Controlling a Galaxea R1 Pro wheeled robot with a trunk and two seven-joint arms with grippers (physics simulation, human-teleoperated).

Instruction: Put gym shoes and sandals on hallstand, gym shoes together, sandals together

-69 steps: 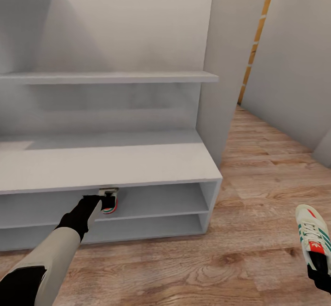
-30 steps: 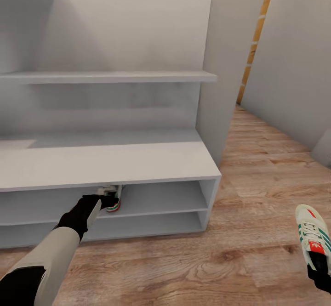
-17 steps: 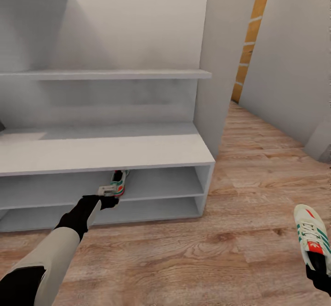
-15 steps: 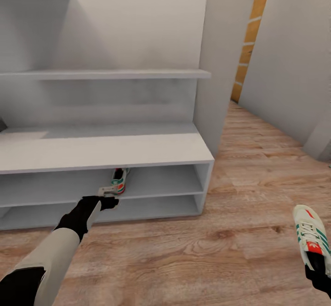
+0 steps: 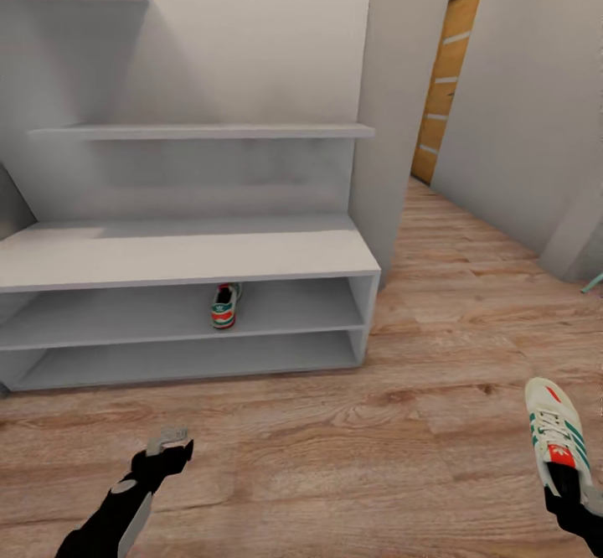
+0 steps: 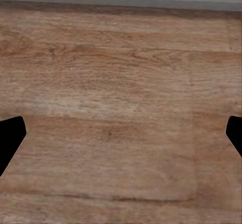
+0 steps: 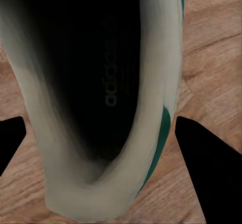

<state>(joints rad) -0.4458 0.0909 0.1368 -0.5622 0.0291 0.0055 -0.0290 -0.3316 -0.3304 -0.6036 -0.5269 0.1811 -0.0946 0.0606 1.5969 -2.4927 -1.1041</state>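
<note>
One gym shoe (image 5: 223, 306) sits shelved; right tool (image 5: 573, 503) grips its mate (image 5: 554, 436), left tool (image 5: 170, 440) open; shelve it alongside.

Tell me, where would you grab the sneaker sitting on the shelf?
Probably by the heel collar, coming in from the open front of the hallstand: the gym shoe lies with its red heel patch toward the room, and the bench top just above leaves little room to come down from overhead.

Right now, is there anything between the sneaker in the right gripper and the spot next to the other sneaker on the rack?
Nothing visible. The held gym shoe faces bare corridor floor, and the shelf beside the placed gym shoe lies open.
</note>
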